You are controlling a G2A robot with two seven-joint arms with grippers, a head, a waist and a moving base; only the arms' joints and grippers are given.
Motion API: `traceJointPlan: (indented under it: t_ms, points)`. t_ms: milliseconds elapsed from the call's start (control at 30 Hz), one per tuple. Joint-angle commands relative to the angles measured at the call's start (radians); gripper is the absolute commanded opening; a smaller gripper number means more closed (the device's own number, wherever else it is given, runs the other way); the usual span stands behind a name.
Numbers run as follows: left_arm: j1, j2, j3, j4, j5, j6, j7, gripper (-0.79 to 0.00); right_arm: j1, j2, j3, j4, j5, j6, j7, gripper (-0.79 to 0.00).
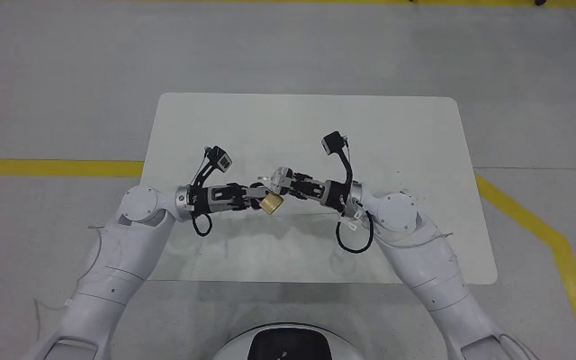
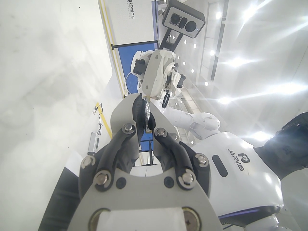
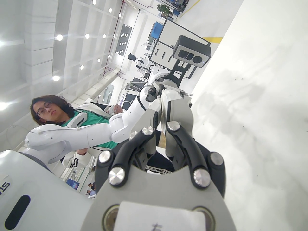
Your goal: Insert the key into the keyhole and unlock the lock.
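Since the two arms meet in the air over the white table (image 1: 405, 135), nothing braces either part, so your main risk is a drop. If the tip binds at the keyhole and you push on, I judge the padlock could twist in its grip or slip out and fall to the tabletop. A smaller risk is skew. The wrists come at each other at an angle, and a blade entering off-axis may jam, or be levered out of the pads when you turn it.

The right gripper (image 3: 163, 118) is clenched. Its taped fingers (image 2: 154, 78) press close around what is likely the key, and the brass padlock (image 1: 271, 204) sits between the two grippers just off the left one's tip. The left gripper (image 2: 144, 106) is nearly closed, pinching a thin metal piece edge-on between its black pads (image 2: 137, 111). This is most likely the padlock's shackle, and its far end touches the right gripper's fingers. You cannot tell whether the blade is in the keyhole.
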Motion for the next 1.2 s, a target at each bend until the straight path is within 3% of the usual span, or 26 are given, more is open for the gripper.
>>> traceJointPlan:
  t_ms: [0,367,667,1167]
  points:
    - [0.001,0.001,-0.001,-0.001,0.001,0.000,0.005,-0.785,-0.006,0.000,-0.001,-0.007,-0.001,-0.001,0.000,-0.785]
    - [0.013,0.004,-0.009,-0.006,-0.005,-0.005,0.041,-0.785,-0.048,0.007,0.020,-0.050,-0.001,-0.016,-0.015,-0.785]
    - [0.020,0.002,0.003,-0.019,-0.019,0.001,0.042,-0.785,-0.135,0.027,0.134,-0.070,-0.036,-0.058,-0.123,-0.785]
    - [0.025,-0.004,0.013,-0.020,-0.049,0.013,0.119,-0.785,-0.104,0.009,0.048,-0.042,-0.061,-0.067,-0.153,-0.785]
